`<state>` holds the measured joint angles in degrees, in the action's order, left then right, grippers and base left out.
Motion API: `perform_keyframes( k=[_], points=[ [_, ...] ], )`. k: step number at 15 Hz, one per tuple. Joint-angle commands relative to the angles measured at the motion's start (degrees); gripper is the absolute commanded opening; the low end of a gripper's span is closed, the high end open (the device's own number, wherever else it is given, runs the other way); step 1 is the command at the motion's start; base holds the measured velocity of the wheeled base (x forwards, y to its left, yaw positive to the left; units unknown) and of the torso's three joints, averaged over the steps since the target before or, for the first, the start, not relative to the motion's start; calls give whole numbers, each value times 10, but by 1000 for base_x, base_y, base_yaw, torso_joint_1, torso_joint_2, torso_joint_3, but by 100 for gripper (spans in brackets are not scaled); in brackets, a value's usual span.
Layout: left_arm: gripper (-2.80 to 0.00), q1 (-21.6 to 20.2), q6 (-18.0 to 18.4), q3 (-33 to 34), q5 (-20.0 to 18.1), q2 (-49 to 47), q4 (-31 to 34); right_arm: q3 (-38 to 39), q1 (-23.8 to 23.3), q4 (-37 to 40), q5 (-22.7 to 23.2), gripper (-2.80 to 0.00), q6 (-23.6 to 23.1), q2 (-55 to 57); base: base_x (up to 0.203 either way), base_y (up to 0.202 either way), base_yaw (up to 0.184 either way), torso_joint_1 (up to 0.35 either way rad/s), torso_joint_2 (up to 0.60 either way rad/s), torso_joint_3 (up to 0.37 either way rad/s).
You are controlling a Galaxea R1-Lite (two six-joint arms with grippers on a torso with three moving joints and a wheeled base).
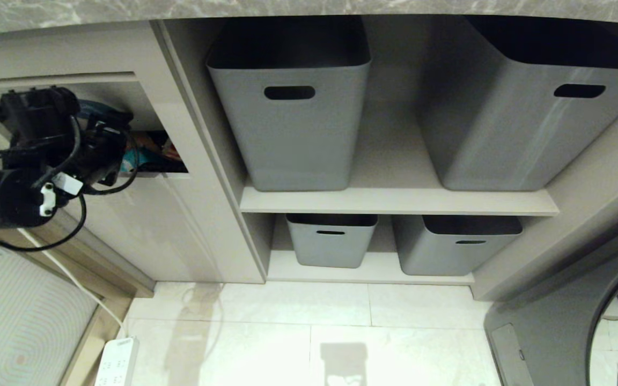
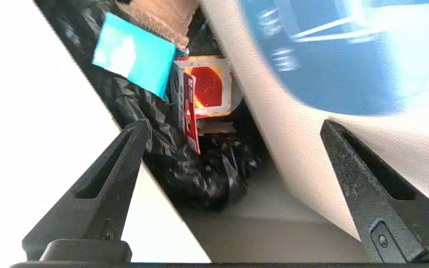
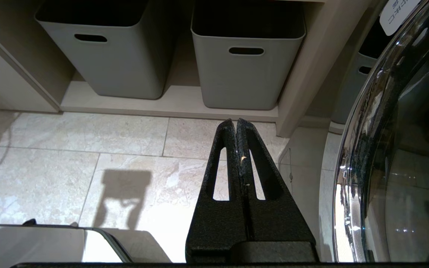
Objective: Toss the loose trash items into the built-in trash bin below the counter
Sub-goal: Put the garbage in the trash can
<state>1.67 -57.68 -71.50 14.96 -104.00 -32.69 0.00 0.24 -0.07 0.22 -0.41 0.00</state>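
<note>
My left gripper is open at the mouth of the built-in trash bin, with nothing between its fingers. In the head view the left gripper sits at the dark bin opening, below the counter. The swing flap with its blue sticker is pushed aside beside one finger. Inside, on the black liner, lie a teal-faced cardboard piece, a brown cardboard piece and a red-and-yellow wrapper. My right gripper hangs shut over the floor tiles, holding nothing.
Two large grey tubs stand on the upper shelf, and two smaller ones below. A white power strip and its cable lie on the floor at the left. A round glass appliance door is close on the right.
</note>
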Motion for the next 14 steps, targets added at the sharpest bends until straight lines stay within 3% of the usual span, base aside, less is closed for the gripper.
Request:
perform_keyframes(
  k=[1, 2, 3, 9, 11, 14],
  points=[
    [0, 3, 1, 49, 8, 65, -2, 0, 0, 0, 0, -280, 0, -1, 0, 0, 0, 0, 0, 0],
    [0, 3, 7, 71, 17, 84, -2, 0, 0, 0, 0, -280, 0, 0, 0, 0, 0, 0, 0, 0],
    [-280, 4, 13, 91, 30, 100, -2, 0, 0, 0, 0, -280, 0, -1, 0, 0, 0, 0, 0, 0],
    [-280, 23, 79, 242, 83, 184, -2, 0, 0, 0, 0, -280, 0, -1, 0, 0, 0, 0, 0, 0],
    [-280, 24, 130, 300, 85, 224, -2, 0, 0, 0, 0, -280, 0, -1, 0, 0, 0, 0, 0, 0],
    [-280, 24, 198, 330, 87, 282, 4, 0, 0, 0, 0, -280, 0, -1, 0, 0, 0, 0, 0, 0]
  ],
)
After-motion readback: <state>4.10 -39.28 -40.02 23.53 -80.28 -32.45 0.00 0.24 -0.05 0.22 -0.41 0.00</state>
